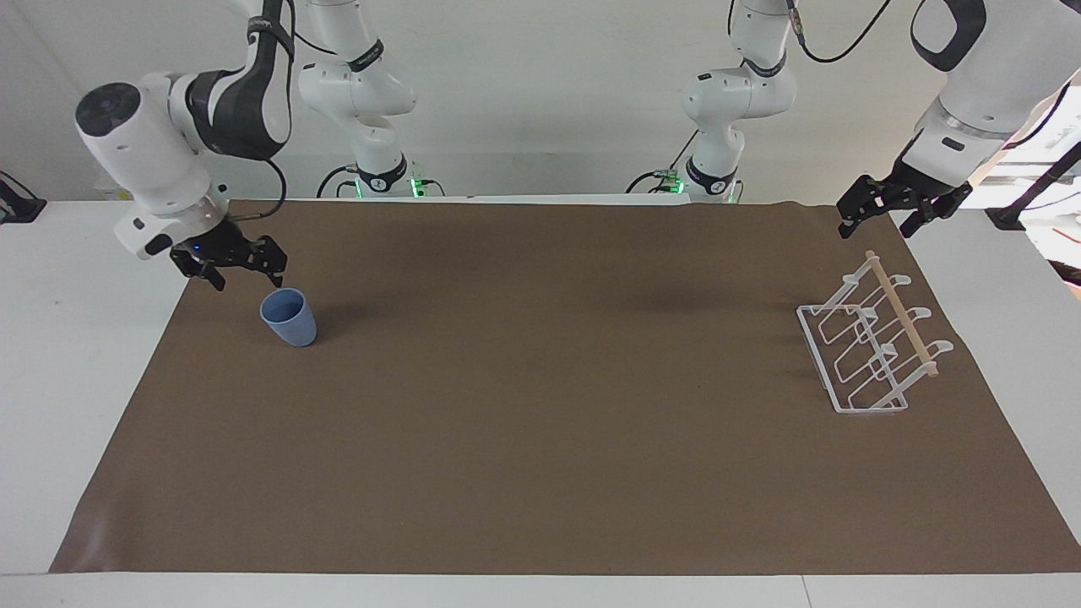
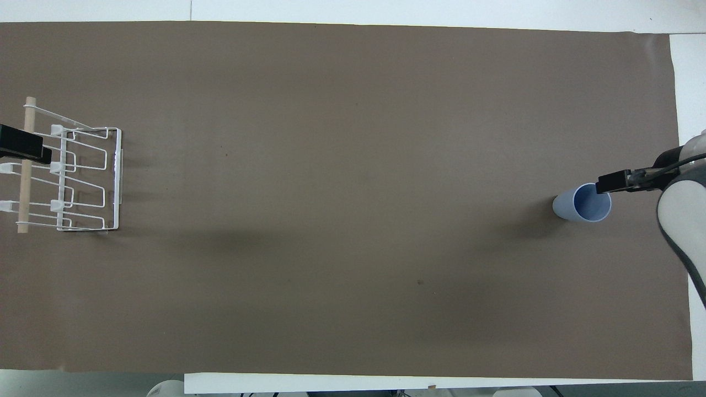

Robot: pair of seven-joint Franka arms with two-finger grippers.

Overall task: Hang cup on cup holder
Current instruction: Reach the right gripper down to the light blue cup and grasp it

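Observation:
The light-blue cup [image 1: 289, 317] stands upright, mouth up, on the brown mat toward the right arm's end; it also shows in the overhead view [image 2: 587, 203]. My right gripper [image 1: 247, 277] is open and hangs low just above the cup's rim, slightly off to one side, not touching it; one finger [image 2: 612, 181] shows over the rim. The white wire cup holder [image 1: 874, 342] with its wooden rod stands at the left arm's end and also shows in the overhead view [image 2: 71, 176]. My left gripper [image 1: 877, 226] is open, waiting raised over the holder's end [image 2: 19, 149].
A brown mat [image 1: 540, 439] covers most of the white table [image 1: 67, 338]. The mat's middle holds nothing between cup and holder. My two arms' bases stand at the table's robot edge.

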